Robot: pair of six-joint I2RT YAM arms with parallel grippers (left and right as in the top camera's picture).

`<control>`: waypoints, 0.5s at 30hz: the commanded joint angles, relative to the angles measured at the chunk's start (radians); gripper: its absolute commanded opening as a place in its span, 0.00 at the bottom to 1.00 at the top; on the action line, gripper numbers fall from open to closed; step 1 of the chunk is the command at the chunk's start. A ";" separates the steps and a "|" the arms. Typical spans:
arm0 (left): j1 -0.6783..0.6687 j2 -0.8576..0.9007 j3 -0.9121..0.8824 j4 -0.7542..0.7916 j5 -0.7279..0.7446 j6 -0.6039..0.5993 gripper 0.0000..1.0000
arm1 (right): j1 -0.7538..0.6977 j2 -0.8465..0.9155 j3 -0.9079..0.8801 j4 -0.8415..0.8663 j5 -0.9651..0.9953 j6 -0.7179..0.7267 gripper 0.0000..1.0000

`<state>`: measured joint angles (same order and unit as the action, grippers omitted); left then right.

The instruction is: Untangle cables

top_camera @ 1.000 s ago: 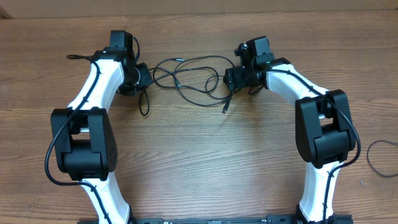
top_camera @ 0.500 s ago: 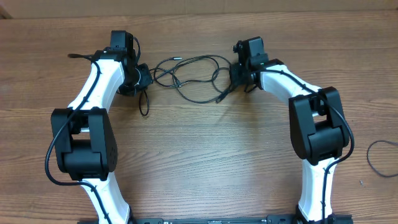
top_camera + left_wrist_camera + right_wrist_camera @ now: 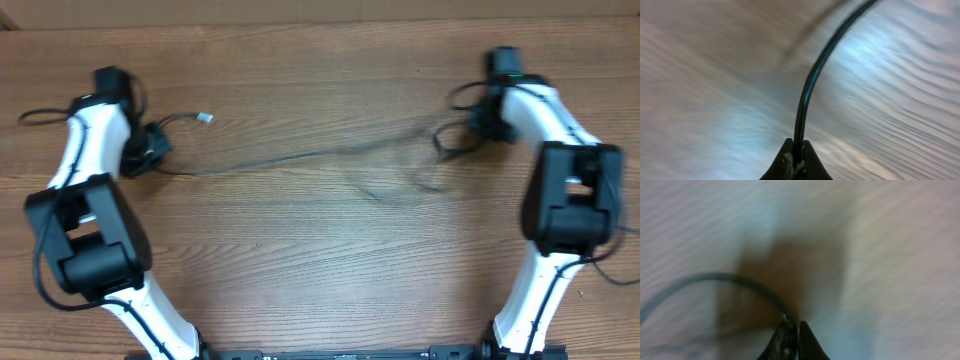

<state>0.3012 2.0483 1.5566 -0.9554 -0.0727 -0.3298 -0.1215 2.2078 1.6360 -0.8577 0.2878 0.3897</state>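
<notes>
The thin black cables point(image 3: 300, 156) lie pulled out in a long, motion-blurred line across the wooden table, with a loose loop point(image 3: 392, 186) right of the middle. One small pale plug tip point(image 3: 205, 118) lies near the left arm. My left gripper point(image 3: 155, 150) is far out at the left. In the left wrist view it point(image 3: 796, 146) is shut on a cable point(image 3: 812, 80) that runs up and away from the tips. My right gripper point(image 3: 478, 122) is far right. Its wrist view shows it point(image 3: 793, 324) shut, with a cable point(image 3: 730, 278) leaving its tips to the left.
A separate black cord loop point(image 3: 612, 256) lies at the table's right edge. A thicker arm cord point(image 3: 38, 117) trails left of the left arm. The table's back edge point(image 3: 320, 24) runs along the top. Both arm bases stand at the front.
Both arms have swung outward, left arm to the left and right arm to the right. The bunched cables in the middle are now drawn out long. The right gripper closed on a cable.
</notes>
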 commanded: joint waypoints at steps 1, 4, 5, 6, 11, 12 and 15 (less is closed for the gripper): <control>0.080 -0.001 0.011 -0.002 -0.065 -0.011 0.04 | -0.136 -0.012 0.004 -0.043 0.103 0.029 0.04; 0.131 -0.001 0.011 -0.001 -0.045 -0.014 0.04 | -0.206 -0.032 0.032 -0.070 0.017 0.026 0.04; 0.140 -0.001 0.011 -0.001 -0.010 -0.005 0.04 | -0.223 -0.036 0.047 -0.085 -0.051 0.015 0.04; 0.146 -0.001 0.011 -0.001 0.044 0.021 0.04 | -0.233 -0.039 0.056 -0.092 -0.121 -0.012 0.04; 0.128 -0.001 0.011 0.038 0.122 0.087 0.04 | -0.237 -0.041 0.069 -0.064 -0.237 -0.080 0.04; 0.122 -0.001 0.011 0.048 0.074 0.082 0.04 | -0.237 -0.042 0.075 -0.061 -0.238 -0.061 0.04; 0.121 -0.001 0.034 0.039 -0.109 -0.019 0.04 | -0.245 -0.042 0.154 -0.114 -0.238 -0.016 0.04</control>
<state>0.4274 2.0483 1.5581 -0.9115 -0.0349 -0.2932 -0.3603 2.2078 1.7046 -0.9554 0.0837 0.3477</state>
